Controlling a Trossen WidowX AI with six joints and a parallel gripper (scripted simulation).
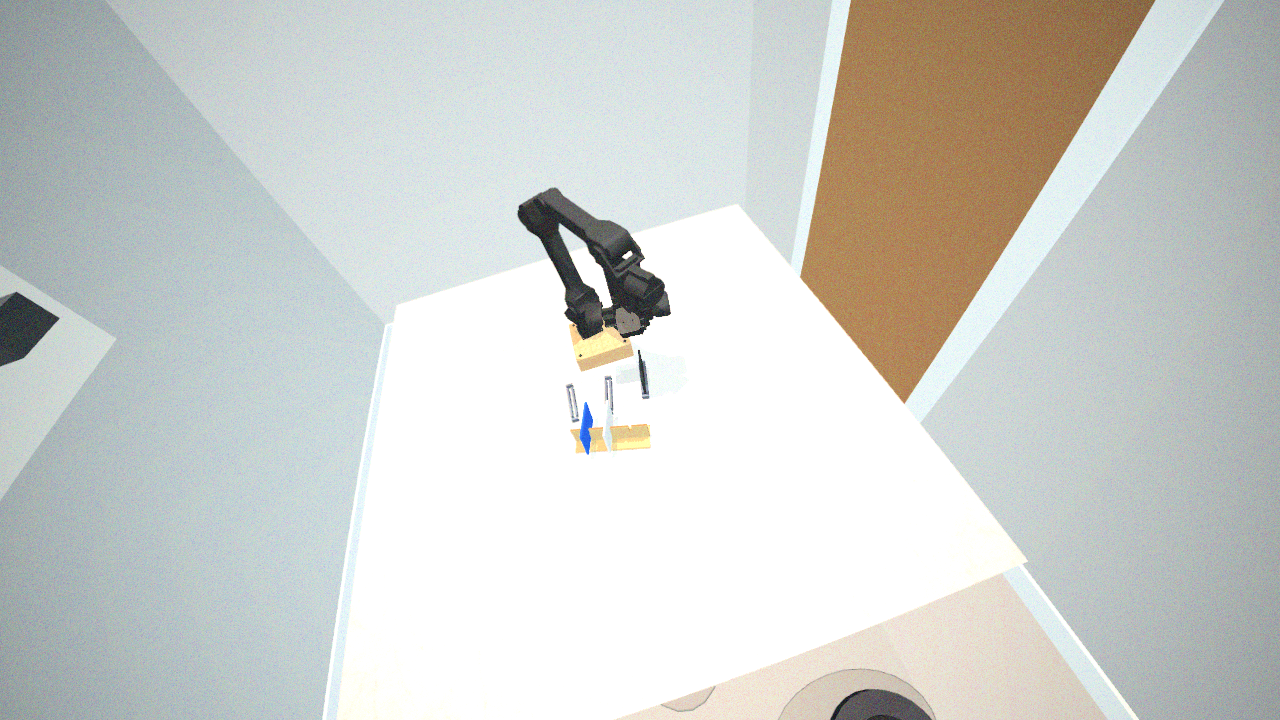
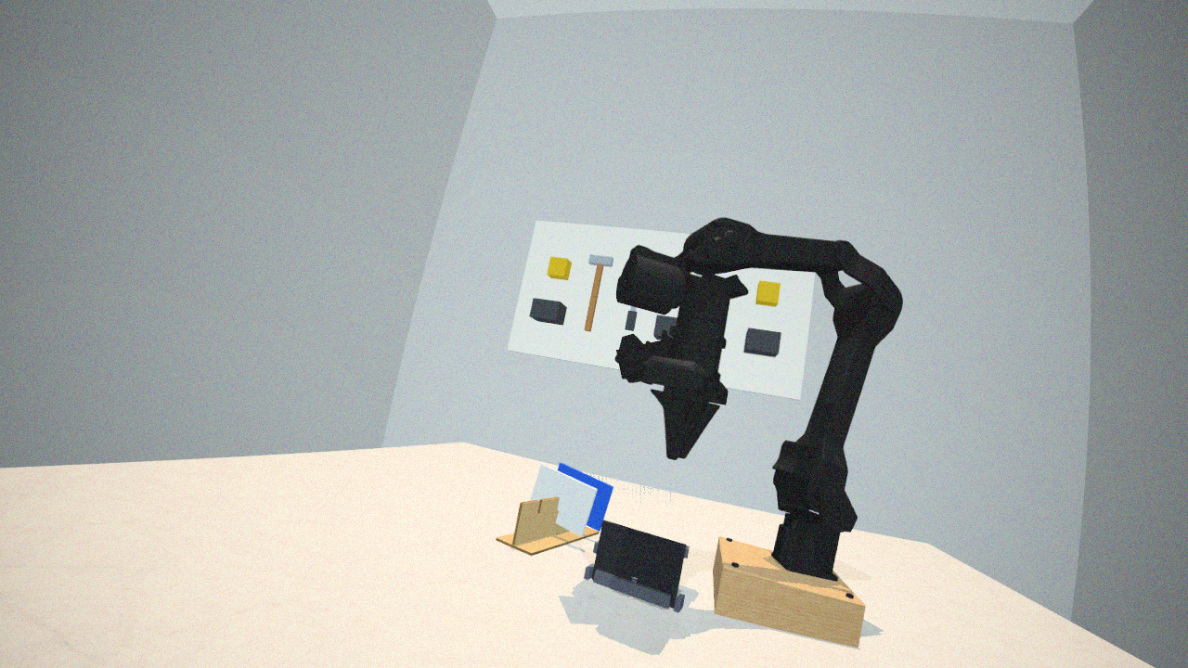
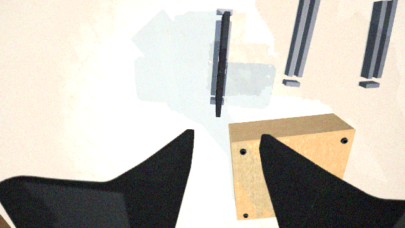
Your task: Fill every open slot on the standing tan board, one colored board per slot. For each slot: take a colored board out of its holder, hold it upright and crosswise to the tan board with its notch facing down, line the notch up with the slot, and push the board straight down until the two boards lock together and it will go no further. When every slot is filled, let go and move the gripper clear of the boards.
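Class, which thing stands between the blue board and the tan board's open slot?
The pale board stands there, crosswise to the tan board; the top and exterior views both show it.

Two holders (image 3: 302,38) (image 3: 376,39) cropped above.

The top view looks steeply down from high and far across the table (image 1: 680,501) (image 2: 249,548), the exterior view faces the arm (image 1: 572,214) (image 2: 847,366) side-on from nearer, and the close wrist view faces down, all three sharing the black board (image 1: 642,371) (image 2: 639,558) (image 3: 223,57).
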